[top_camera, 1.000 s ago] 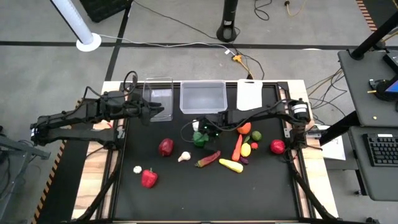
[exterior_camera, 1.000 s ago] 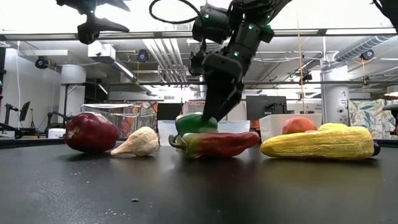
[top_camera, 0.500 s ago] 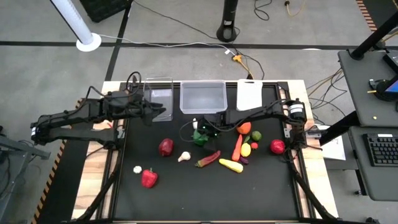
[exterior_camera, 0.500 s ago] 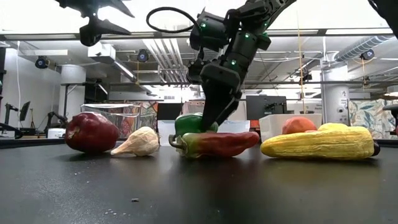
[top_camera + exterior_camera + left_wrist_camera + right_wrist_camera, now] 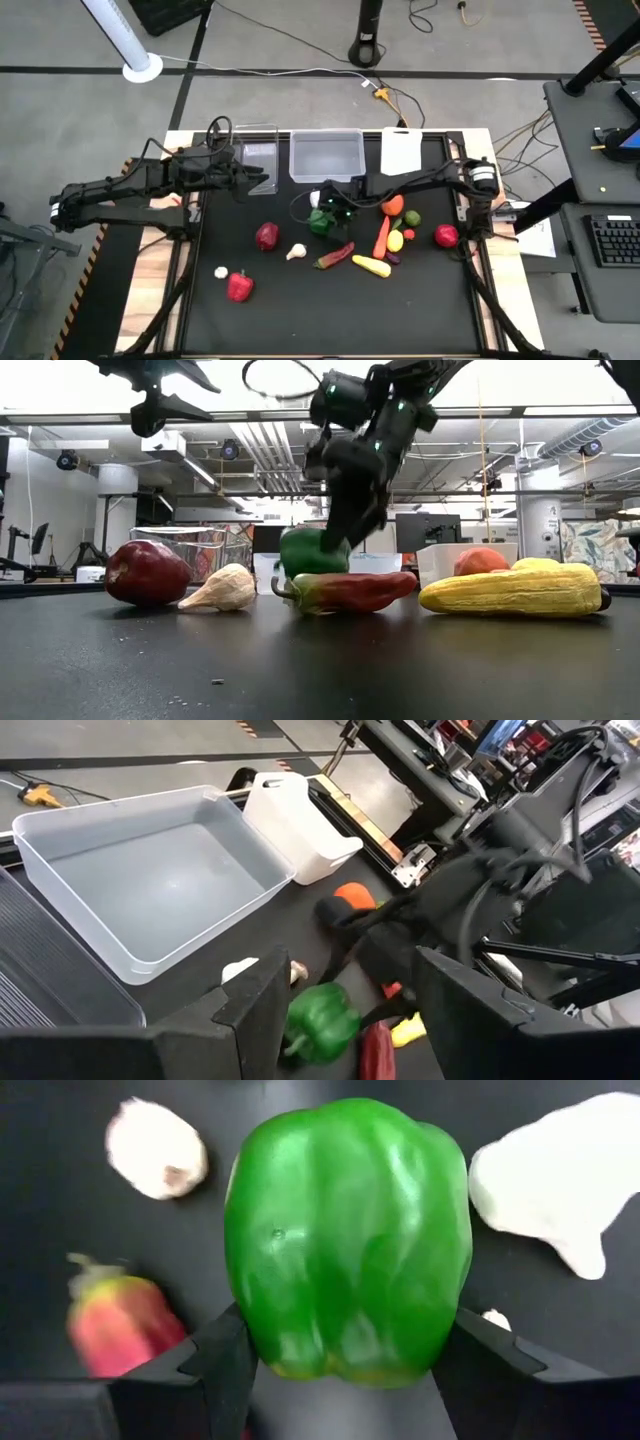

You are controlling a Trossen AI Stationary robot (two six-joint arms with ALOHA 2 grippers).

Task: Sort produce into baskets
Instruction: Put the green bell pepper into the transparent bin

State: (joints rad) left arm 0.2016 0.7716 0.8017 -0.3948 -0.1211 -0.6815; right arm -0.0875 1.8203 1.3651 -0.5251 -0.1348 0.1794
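We see the green pepper (image 5: 348,1240) at the middle of the high view, between the right gripper (image 5: 325,212)'s jaws, which press both its flanks and are closed partway onto it. In the low view it appears to hang just above the long red pepper (image 5: 352,591) on the desk (image 5: 300,310). Our worry is the smooth, rounded skin: a grip this low on the sides could let it slip and roll into the garlic (image 5: 296,252) nearby. The wide clear bin (image 5: 326,157) sits just above it in the high view. The left gripper (image 5: 262,180) hovers by the narrow clear bin (image 5: 256,142), jaws parted and empty.
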